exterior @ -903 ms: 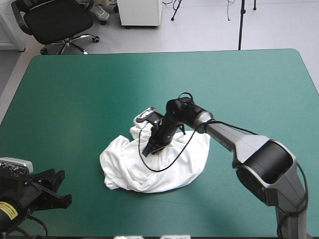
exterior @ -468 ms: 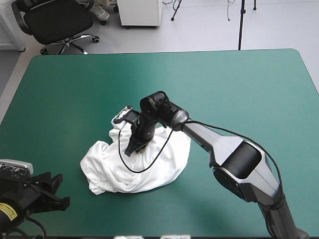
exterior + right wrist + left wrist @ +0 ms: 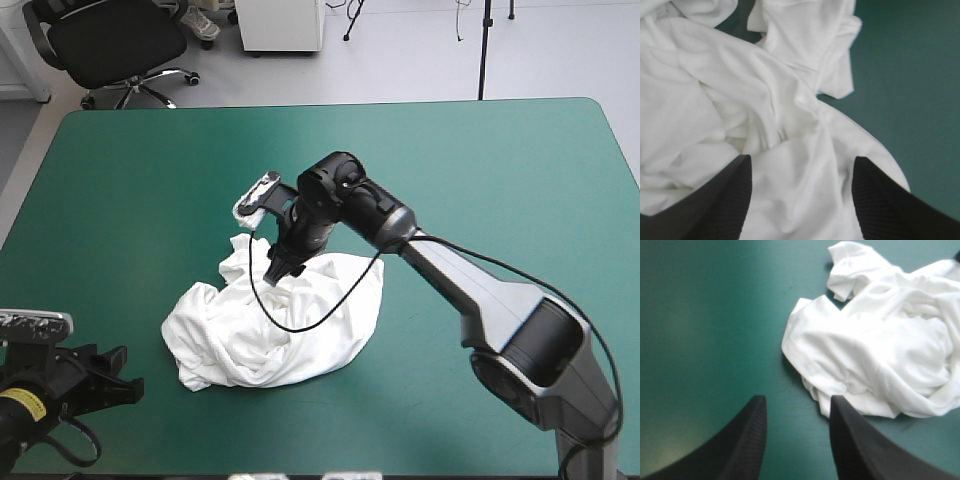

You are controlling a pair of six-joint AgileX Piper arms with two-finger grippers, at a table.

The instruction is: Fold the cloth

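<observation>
Crumpled T-shirt [image 3: 285,335] heaped left of centre on the tabletop [image 3: 480,170].
Right jaws stand apart over its far side; closing there may, as far as the folds show, pinch several layers and drag the heap. Left jaws, also apart, sit near-left.

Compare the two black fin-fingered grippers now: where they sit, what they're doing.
Left black fin-fingered gripper hovers well above the table near its near-left corner, clear of the crumpled white T-shirt; right black fin-fingered gripper points down onto the heap's far part. Left has bare teal-green table cover between its fingers, the heap ahead of it; right has only white fabric between its. Shared: both open, neither gripping cloth.
</observation>
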